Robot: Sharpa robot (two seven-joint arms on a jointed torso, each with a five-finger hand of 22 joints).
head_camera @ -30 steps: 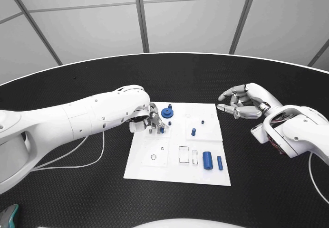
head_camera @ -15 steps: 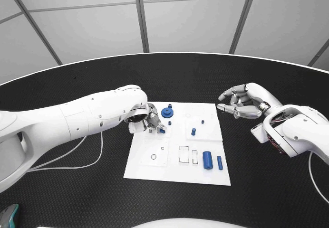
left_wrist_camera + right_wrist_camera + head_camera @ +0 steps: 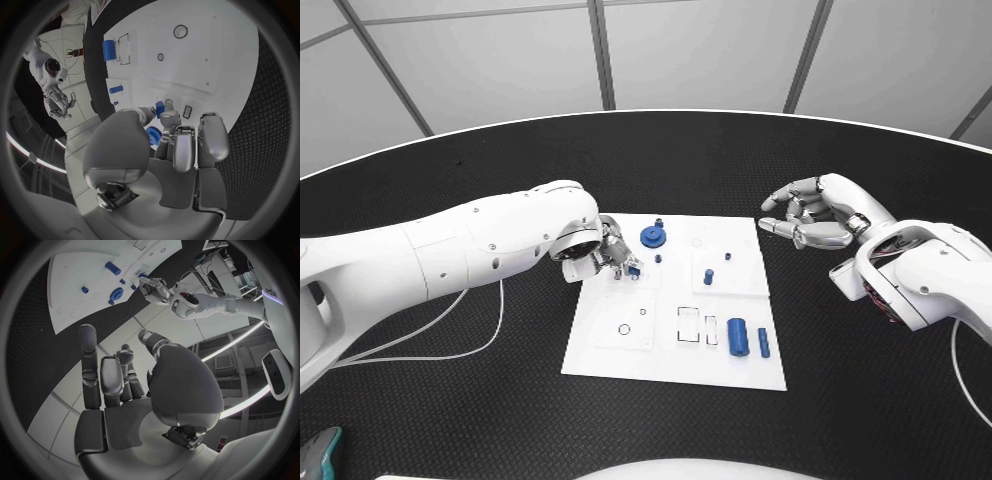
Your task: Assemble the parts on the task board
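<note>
The white task board (image 3: 678,340) lies mid-table. The left hand (image 3: 600,255) hovers over its far-left corner, fingertips pinching a small blue part (image 3: 160,109) — axis unclear. The right hand (image 3: 816,220) hangs beside the board's far-right corner, fingers loosely curled, holding nothing.

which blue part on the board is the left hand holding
The small blue part at the board's far left, pinched in the left hand's fingertips. The other blue parts lie or stand untouched.
</note>
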